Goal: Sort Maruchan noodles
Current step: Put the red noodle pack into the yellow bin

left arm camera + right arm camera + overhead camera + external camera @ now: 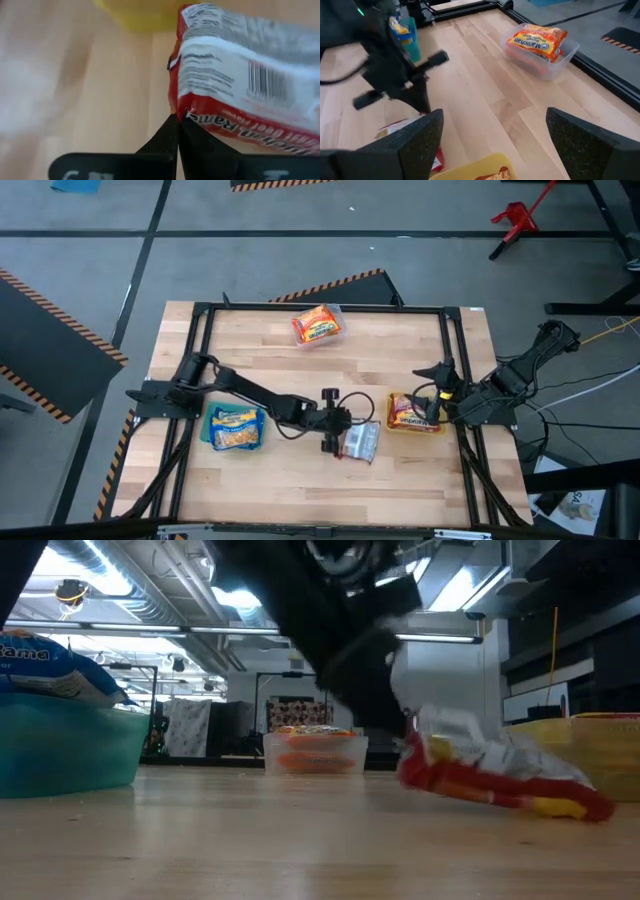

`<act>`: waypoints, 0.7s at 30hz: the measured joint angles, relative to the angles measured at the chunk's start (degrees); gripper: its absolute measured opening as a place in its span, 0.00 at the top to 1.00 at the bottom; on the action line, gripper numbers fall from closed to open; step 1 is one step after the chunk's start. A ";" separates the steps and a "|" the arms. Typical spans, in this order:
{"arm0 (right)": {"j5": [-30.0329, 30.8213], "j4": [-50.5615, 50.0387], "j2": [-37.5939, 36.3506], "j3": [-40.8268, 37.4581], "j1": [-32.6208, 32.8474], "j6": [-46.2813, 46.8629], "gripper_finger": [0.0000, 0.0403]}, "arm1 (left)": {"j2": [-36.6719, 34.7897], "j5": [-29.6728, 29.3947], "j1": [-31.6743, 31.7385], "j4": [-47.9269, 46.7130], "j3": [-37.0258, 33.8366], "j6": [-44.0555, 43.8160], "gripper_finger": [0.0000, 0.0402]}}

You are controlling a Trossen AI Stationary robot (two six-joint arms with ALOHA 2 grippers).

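A dark red-and-white noodle packet lies right of the table's middle, printed back up, with my left gripper shut on it. In the left wrist view the packet fills the space beyond the shut fingers. My right gripper is open above the yellow bin, which holds orange packets. Blue-and-yellow packets rest in the teal bin. An orange-red packet lies in the clear bin. My left gripper pinches the packet's red sealed edge between its two fingers, reaching in from the table's left and slanting down. In the low view the held end is raised, while the packet's other end rests on the table.
The teal bin stands at the left and the clear bin near the far edge. The yellow bin is at the right, just beyond the packet. A black frame rims the bare wooden table.
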 joint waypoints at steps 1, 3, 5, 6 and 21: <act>0.31 0.03 0.01 0.00 0.01 0.16 0.16 | -0.73 -0.43 -0.20 -0.05 0.00 -0.02 1.00; 1.03 0.32 -0.02 0.00 0.01 0.33 0.16 | -2.10 -1.19 -0.35 0.42 0.02 -0.03 1.00; 1.52 1.42 -0.03 0.00 0.01 0.30 0.16 | -3.45 -2.34 -0.49 0.37 0.02 -0.04 1.00; 1.53 2.45 -0.14 0.00 0.00 0.19 0.16 | -4.21 -2.85 -0.49 0.29 0.00 -0.05 1.00; 4.06 7.73 -2.92 0.25 0.00 -1.60 0.16 | -6.03 -8.25 1.74 10.24 0.02 1.10 1.00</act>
